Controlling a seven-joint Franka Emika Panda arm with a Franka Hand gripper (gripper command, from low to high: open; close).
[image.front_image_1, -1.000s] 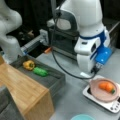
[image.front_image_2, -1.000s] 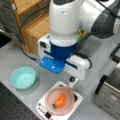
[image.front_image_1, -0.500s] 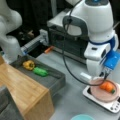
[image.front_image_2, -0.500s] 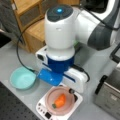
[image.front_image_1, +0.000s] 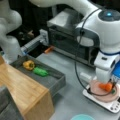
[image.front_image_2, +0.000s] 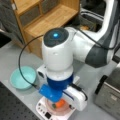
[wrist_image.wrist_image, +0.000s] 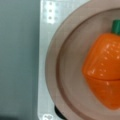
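Since the earlier frames the arm has been lowered over the scale, so the gripper (image.front_image_1: 106, 83) is now right above the orange carrot (image.front_image_1: 106, 86).

- Carrot: lying on the pink plate (image.front_image_1: 96, 93); in the wrist view the carrot (wrist_image.wrist_image: 106, 75) fills the right side, its green stem (wrist_image.wrist_image: 116, 26) at the top, the plate rim (wrist_image.wrist_image: 53, 67) curving to its left.
- Plate is seated on the white scale (image.front_image_1: 110, 106), at the right in a front view, close to the near edge in a front view (image.front_image_2: 43, 111).
- Gripper state: fully open; the fingers are not seen in the wrist view.
- Step judged: final descent onto the carrot, grasp not confirmed.
- Next move calls for: fingers centred across the carrot's body, closed gently, then a straight lift so the plate is not dragged.
- Around: teal bowl (image.front_image_2: 22, 77) left of the scale; grey tray (image.front_image_1: 53, 80) with a yellow pepper (image.front_image_1: 29, 64) and a green vegetable (image.front_image_1: 40, 71) at far left; wooden shelf (image.front_image_1: 23, 92) beside it; oven (image.front_image_1: 72, 43) behind.
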